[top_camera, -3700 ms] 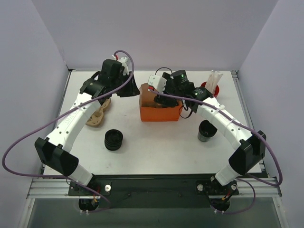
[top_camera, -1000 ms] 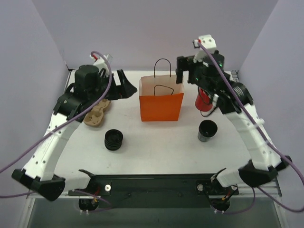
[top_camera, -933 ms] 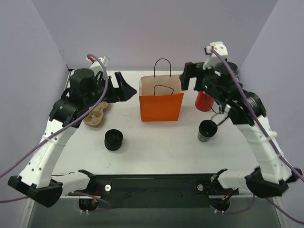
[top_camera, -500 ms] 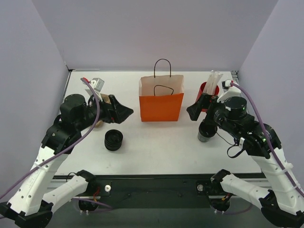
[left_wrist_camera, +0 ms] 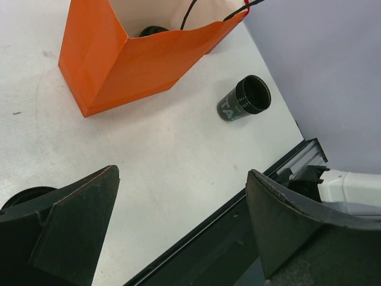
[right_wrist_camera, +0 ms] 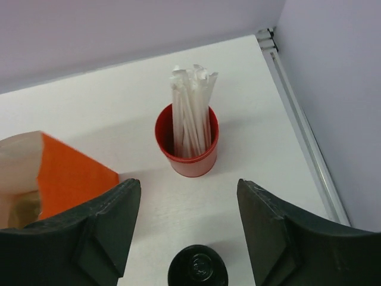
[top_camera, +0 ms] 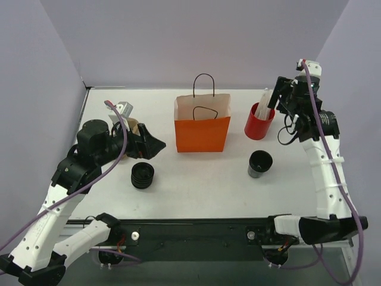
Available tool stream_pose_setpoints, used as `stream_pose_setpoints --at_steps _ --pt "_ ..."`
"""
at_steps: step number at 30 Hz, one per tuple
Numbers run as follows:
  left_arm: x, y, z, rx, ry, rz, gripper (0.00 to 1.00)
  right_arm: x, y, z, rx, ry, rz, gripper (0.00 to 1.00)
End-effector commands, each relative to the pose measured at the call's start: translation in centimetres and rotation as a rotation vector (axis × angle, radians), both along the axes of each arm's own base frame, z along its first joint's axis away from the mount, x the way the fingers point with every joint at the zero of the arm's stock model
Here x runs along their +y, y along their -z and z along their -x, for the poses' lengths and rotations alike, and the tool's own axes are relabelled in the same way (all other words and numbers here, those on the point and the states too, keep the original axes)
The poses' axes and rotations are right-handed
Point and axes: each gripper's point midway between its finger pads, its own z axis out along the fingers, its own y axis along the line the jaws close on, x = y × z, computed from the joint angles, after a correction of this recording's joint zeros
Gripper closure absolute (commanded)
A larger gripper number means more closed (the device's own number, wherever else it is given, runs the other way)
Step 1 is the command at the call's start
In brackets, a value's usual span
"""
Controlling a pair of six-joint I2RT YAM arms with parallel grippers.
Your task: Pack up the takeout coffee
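The takeout coffee (top_camera: 259,162), a small dark cup with a round black rim, stands on the white table right of the orange paper bag (top_camera: 202,128). It also shows in the left wrist view as the coffee (left_wrist_camera: 244,98) and at the bottom edge of the right wrist view as the coffee (right_wrist_camera: 197,267). My right gripper (top_camera: 277,93) hangs high to the right of the red cup, open and empty (right_wrist_camera: 187,182), well clear of the coffee. My left gripper (top_camera: 156,143) hovers left of the bag, wide open with nothing between its fingers (left_wrist_camera: 181,173).
A red cup of white straws (top_camera: 259,121) stands right of the bag and behind the coffee. A low ribbed black stack (top_camera: 143,175) sits front left. A brown cardboard carrier (top_camera: 131,126) lies partly under the left arm. A dark round thing (left_wrist_camera: 153,30) lies inside the bag.
The right arm has lifted away from beside the coffee and swung to the far right, high beside the red cup. The left arm has barely shifted.
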Motion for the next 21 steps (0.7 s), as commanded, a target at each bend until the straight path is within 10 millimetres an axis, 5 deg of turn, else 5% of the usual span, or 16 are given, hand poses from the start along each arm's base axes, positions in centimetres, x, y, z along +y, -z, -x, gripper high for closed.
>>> stream_pose_setpoints --at_steps 1,4,13,21 --pt "0.9 -1.2 1.4 -0.044 0.017 -0.025 0.03 -1.2 3.4 -6.2 0.054 -0.057 -0.079 0.45" --pt "1.0 -0.5 1.6 -0.027 0.016 -0.038 0.03 -2.4 5.8 -9.6 0.093 -0.048 -0.115 0.54" --pt "1.1 0.2 1.8 0.021 0.017 -0.056 0.03 -4.8 8.4 -16.7 0.109 0.022 -0.087 0.71" --pt "1.3 0.4 1.0 0.027 -0.002 -0.081 0.03 -5.6 9.1 -18.6 0.117 0.039 -0.052 0.76"
